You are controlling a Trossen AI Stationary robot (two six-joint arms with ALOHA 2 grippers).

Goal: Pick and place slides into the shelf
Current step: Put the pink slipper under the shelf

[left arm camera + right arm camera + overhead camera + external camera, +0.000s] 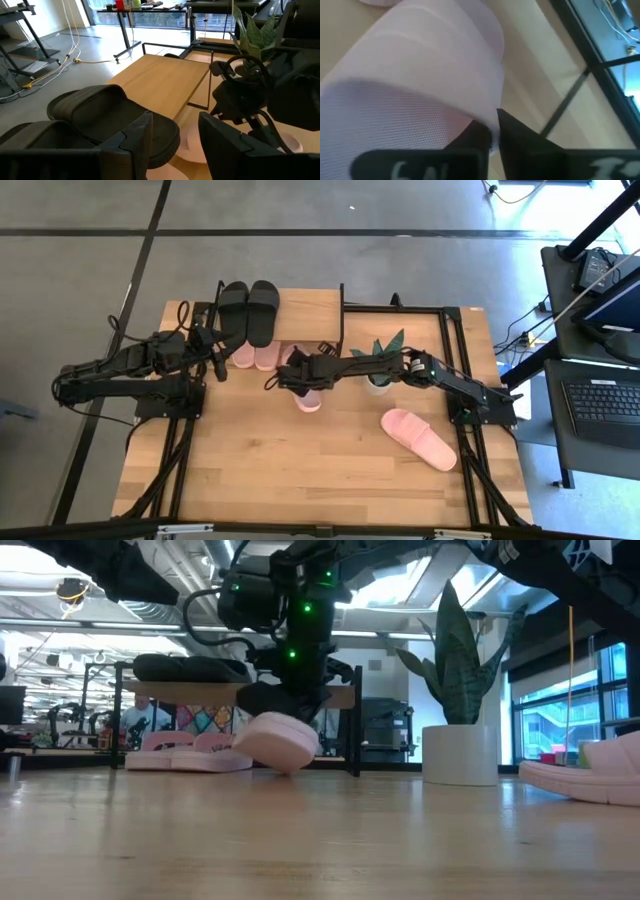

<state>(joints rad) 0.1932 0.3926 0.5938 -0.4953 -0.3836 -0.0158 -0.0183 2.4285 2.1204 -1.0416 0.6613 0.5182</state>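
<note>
The shelf (310, 302) stands at the table's far side. Two black slides (249, 310) lie on its top board, and two pink slides (256, 357) lie on the table under it. My right gripper (297, 376) is just in front of the shelf, shut on a third pink slide (309, 398), which also shows in the low view (278, 743). A fourth pink slide (418, 438) lies flat on the table at the right. My left gripper (175, 145) is open and empty at the shelf's left end (212, 356), facing the black slides (100, 120). My right gripper pinches the edge of the pink slide's wide strap (487, 127) between its two fingers (520, 142). The fingers come from above, slanting down. The slide hangs tilted below them, its lower end (287, 766) at the tabletop; whether it touches, I cannot tell.
A potted plant in a white pot (380, 370) stands right of the shelf, under my right arm. The shelf's thin black frame (355, 730) stands close behind the held slide. Bare wood (300, 460) stretches along the table's near half.
</note>
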